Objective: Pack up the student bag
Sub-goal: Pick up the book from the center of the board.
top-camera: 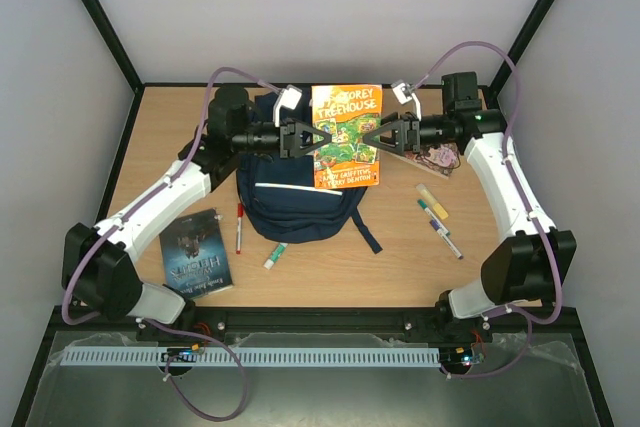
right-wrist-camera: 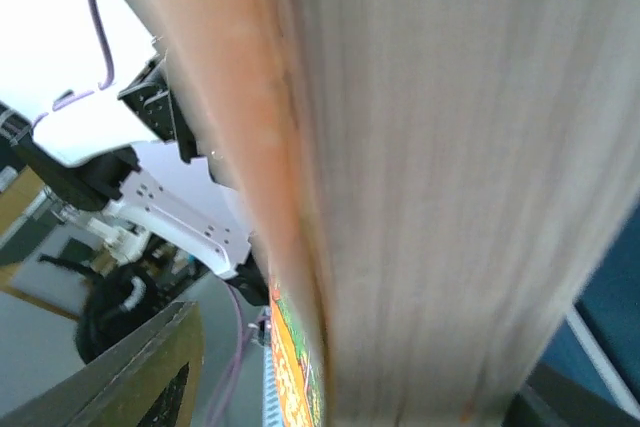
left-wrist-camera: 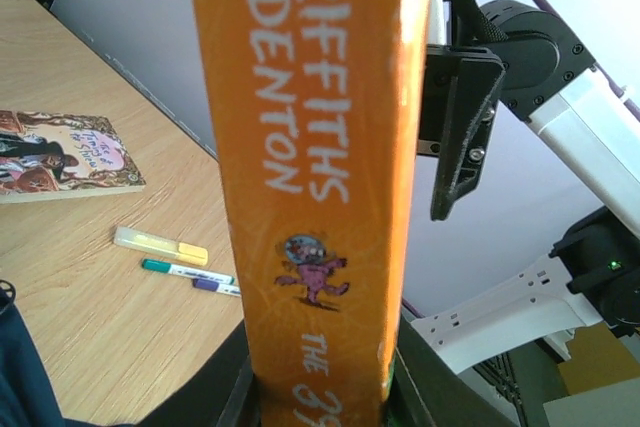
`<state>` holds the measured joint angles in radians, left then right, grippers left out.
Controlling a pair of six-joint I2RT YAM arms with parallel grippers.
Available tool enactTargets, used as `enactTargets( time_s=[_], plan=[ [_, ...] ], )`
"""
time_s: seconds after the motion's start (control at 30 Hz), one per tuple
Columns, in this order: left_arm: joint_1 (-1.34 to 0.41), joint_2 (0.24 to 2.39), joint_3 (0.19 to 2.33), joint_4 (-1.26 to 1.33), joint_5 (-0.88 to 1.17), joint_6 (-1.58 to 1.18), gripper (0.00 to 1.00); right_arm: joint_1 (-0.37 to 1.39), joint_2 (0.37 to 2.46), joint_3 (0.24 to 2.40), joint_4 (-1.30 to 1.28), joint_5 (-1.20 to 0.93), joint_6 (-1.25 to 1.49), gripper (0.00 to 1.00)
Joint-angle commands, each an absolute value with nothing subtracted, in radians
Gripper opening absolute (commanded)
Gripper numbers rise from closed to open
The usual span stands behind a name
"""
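Note:
An orange paperback, the Treehouse book (top-camera: 346,137), hangs roughly flat in the air over the navy student bag (top-camera: 300,202), which lies on the table. My left gripper (top-camera: 318,139) is shut on the book's left edge. In the left wrist view the orange spine (left-wrist-camera: 320,177) stands clamped between the jaws of the left gripper (left-wrist-camera: 320,397). My right gripper (top-camera: 372,137) straddles the opposite edge. The pale page block (right-wrist-camera: 450,197) fills the right wrist view. One dark finger (right-wrist-camera: 130,367) stands apart from the cover, so the right gripper (right-wrist-camera: 345,387) is open around the book.
A dark book (top-camera: 196,252), a red marker (top-camera: 240,227) and a green marker (top-camera: 275,255) lie left of and in front of the bag. On the right are a pink-covered book (top-camera: 440,157), a yellow highlighter (top-camera: 432,201) and two pens (top-camera: 440,227).

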<state>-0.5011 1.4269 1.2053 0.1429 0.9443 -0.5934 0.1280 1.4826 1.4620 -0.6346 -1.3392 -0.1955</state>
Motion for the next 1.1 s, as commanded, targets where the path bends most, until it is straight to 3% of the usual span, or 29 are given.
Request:
enactTargets(
  time_s=[0.0,0.1,0.2,0.33,0.53,0.7,0.83,1.07],
  plan=[
    [-0.499,1.419,1.251,0.163,0.894,-0.565,0.02,0.133,1.455,1.473,-0.668,-1.384,-0.159,0.58],
    [-0.499,1.421,1.245,0.159,0.855,-0.569,0.04,0.133,1.44,1.463,-0.639,-1.315,-0.106,0.49],
    [-0.498,1.427,1.244,0.153,0.818,-0.576,0.14,0.133,1.414,1.427,-0.568,-1.234,-0.024,0.41],
    [-0.5,1.436,1.244,0.15,0.808,-0.585,0.21,0.133,1.404,1.41,-0.529,-1.195,0.028,0.31],
    [-0.499,1.439,1.238,0.124,0.795,-0.572,0.52,0.133,1.394,1.404,-0.527,-1.17,0.041,0.19],
    [-0.498,1.435,1.232,0.086,0.764,-0.54,0.65,0.131,1.384,1.393,-0.515,-1.139,0.049,0.02],
    [-0.478,1.441,1.25,-0.036,0.694,-0.482,0.75,0.115,1.388,1.376,-0.508,-1.062,0.043,0.01],
    [-0.352,1.485,1.279,-0.293,0.435,-0.438,0.78,0.003,1.412,1.237,-0.483,-0.957,-0.032,0.01]
  ],
)
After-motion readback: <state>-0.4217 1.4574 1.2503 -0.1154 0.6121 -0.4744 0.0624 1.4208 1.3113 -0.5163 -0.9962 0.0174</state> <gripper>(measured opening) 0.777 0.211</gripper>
